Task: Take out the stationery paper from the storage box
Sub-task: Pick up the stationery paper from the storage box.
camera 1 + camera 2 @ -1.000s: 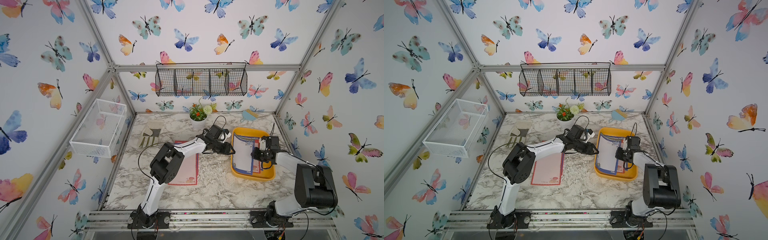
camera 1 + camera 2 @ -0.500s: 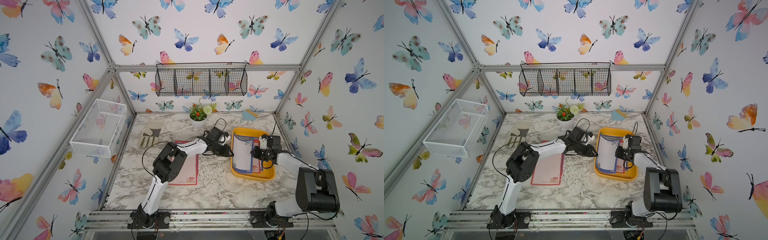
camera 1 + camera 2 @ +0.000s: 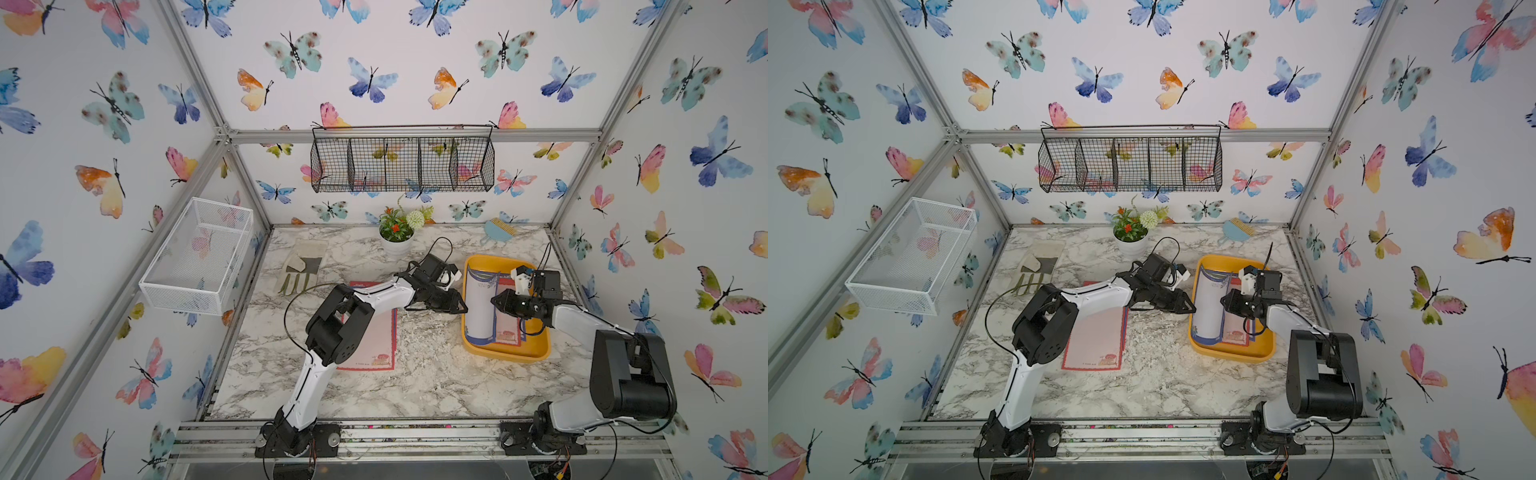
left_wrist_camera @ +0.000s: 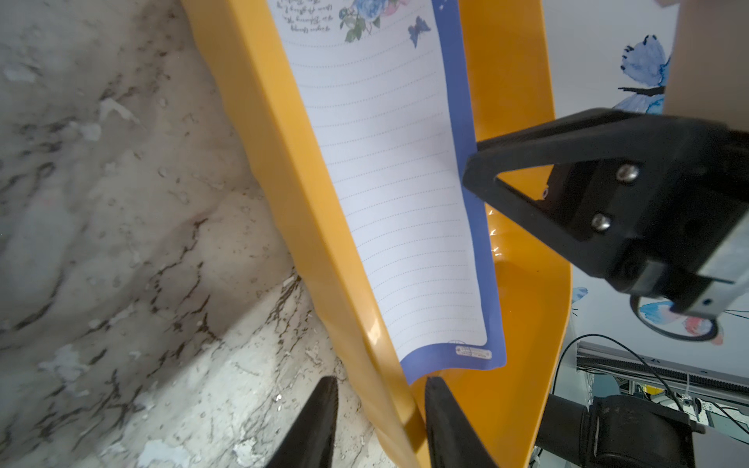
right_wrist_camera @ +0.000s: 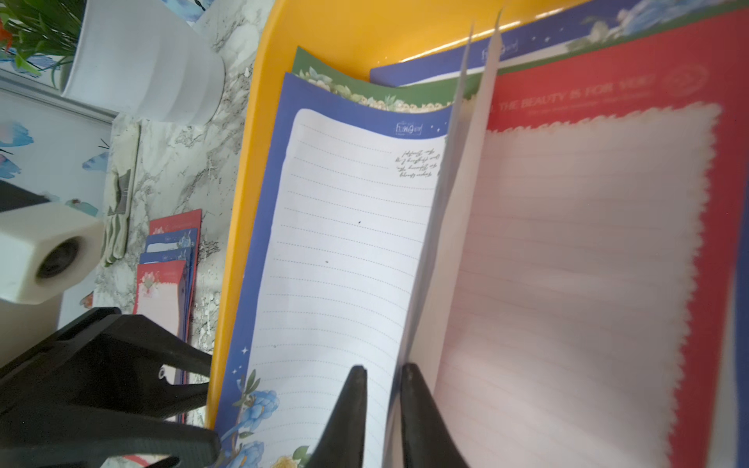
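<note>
The yellow storage box (image 3: 536, 353) (image 3: 1262, 353) lies at the table's right. In it, a blue-bordered stationery paper sheet (image 3: 480, 307) (image 3: 1208, 307) (image 5: 344, 243) curls up from its right edge. That raised edge is pinched in my right gripper (image 3: 494, 300) (image 3: 1224, 300) (image 5: 383, 368), which is shut on it. A red-bordered sheet (image 5: 587, 283) lies flat underneath. My left gripper (image 3: 462, 308) (image 3: 1192, 309) (image 4: 381, 383) straddles the box's left wall (image 4: 324, 243), one finger inside and one outside. A gap shows at the outer finger, so this gripper is open.
A pile of sheets with a red-bordered one on top (image 3: 374, 345) (image 3: 1096, 340) lies under the left arm. A glove (image 3: 303, 266), a white plant pot (image 3: 395, 245) and a blue brush (image 3: 498, 230) sit towards the back. A white mesh basket (image 3: 199, 257) and a black wire basket (image 3: 403, 164) hang on the walls.
The left jaws have narrowed around the box's left wall and the left arm has shifted slightly. The right gripper still holds the curled sheet's edge.
</note>
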